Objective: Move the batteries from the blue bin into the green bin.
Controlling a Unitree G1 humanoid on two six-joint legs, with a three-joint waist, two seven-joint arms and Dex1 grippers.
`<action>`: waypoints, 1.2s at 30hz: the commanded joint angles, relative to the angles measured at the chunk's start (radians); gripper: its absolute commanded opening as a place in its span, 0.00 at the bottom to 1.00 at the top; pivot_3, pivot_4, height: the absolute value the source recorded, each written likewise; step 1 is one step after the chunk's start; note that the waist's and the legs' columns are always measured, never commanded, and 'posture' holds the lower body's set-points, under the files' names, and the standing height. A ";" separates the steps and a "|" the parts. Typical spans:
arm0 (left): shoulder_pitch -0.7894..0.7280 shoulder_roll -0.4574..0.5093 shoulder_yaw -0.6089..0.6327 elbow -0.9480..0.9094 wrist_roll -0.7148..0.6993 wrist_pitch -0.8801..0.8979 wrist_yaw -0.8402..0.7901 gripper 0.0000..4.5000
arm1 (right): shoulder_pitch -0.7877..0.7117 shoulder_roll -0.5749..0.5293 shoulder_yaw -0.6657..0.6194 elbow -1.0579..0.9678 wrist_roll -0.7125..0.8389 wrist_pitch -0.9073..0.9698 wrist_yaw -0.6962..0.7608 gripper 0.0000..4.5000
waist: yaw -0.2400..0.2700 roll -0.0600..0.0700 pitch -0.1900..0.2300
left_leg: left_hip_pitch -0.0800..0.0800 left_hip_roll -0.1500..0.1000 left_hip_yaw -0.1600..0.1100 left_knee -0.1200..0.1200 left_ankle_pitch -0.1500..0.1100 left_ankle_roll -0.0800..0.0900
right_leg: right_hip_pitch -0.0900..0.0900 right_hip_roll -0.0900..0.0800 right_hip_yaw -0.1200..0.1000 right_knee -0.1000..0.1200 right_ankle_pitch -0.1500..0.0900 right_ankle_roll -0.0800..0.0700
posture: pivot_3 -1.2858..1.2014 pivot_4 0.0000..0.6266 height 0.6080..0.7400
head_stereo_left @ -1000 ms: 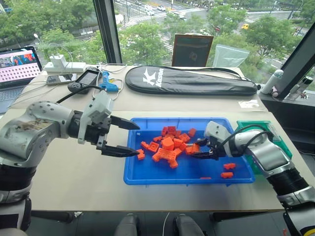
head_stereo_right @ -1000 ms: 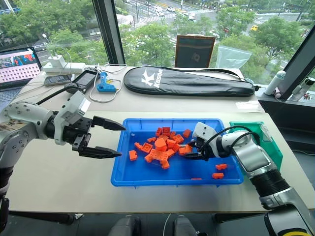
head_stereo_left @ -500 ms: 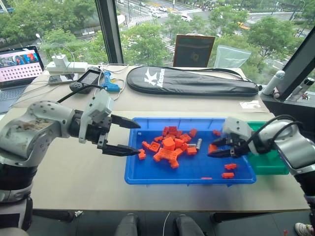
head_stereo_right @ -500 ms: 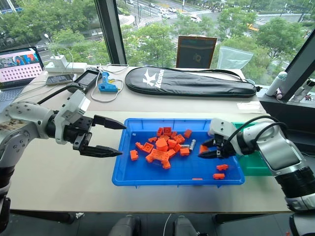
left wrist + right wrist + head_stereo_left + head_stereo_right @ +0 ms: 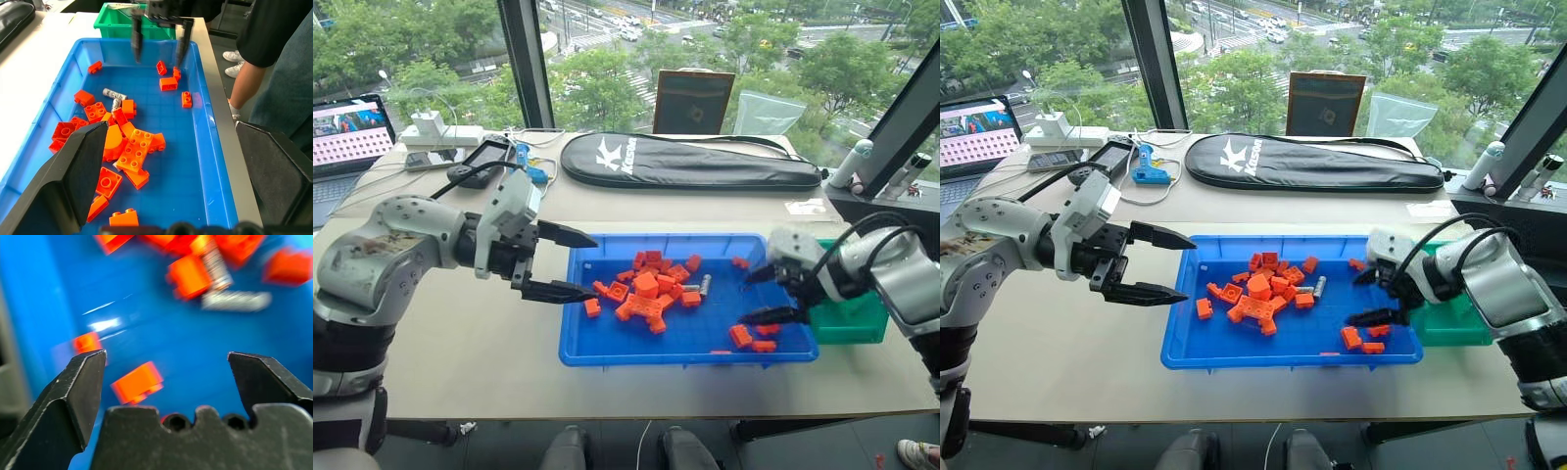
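Both grippers read open to me, nothing held. Right gripper (image 5: 1368, 295) has its black fingers spread wide over the right end of the blue bin (image 5: 1234, 353), tips above a few loose orange bricks (image 5: 1351, 339) on the bin floor; right wrist view confirms the gap between the fingers is bare. Left gripper (image 5: 1174, 264) is also spread, hovering at the bin's left rim, pointing across toward the brick pile (image 5: 1258, 294). Batteries (image 5: 115, 94): I count two small silvery cylinders with a dull metallic sheen, lying flat on the blue floor at the right edge of the pile, touching or nearly touching each other at one end. In the left wrist view one has its long axis across the bin's width and the other is angled off it, its far end tucked against an orange brick. Bricks are studded moulded plastic, glossy, mostly heaped mid-bin. Blue bin is a shallow, smooth rectangular plastic tray with a raised rim. Green bin (image 5: 1456, 320) is a deeper teal plastic box just beside the blue bin's right end, partly behind my right arm; can't see its inside.
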 commanded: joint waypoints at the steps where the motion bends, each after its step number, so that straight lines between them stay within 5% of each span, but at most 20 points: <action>1: -0.006 0.011 0.022 -0.016 0.008 -0.027 0.002 1.00 | -0.029 0.054 -0.007 0.074 -0.052 -0.080 -0.067 0.98 | 0.003 0.000 0.000 | 0.000 0.000 0.000 0.000 0.000 0.000 | 0.000 0.000 0.000 0.000 0.000 0.000 | 0.52 0.24 0.95; 21: -0.016 0.016 0.020 -0.034 0.019 -0.029 0.026 1.00 | -0.073 0.229 0.036 0.340 -0.163 -0.244 -0.100 0.98 | 0.002 0.000 0.000 | 0.000 0.000 -0.001 0.000 0.000 0.000 | 0.001 0.000 0.000 0.000 0.001 -0.001 | 0.52 0.24 0.95; 28: -0.023 0.013 0.016 -0.031 0.019 -0.029 0.029 1.00 | -0.066 0.225 0.021 0.325 -0.156 -0.216 -0.086 0.55 | 0.003 0.000 0.000 | 0.000 0.000 -0.001 0.000 0.000 0.000 | 0.001 0.000 0.000 0.000 0.001 -0.001 | 0.52 0.24 0.95; 36: -0.037 0.007 0.011 -0.019 0.019 -0.032 0.024 1.00 | -0.108 0.109 -0.082 0.164 -0.080 -0.090 -0.021 0.55 | 0.006 0.000 0.000 | -0.001 -0.001 0.000 0.000 0.000 0.000 | 0.000 0.000 0.000 0.000 0.001 -0.001 | 0.52 0.24 0.95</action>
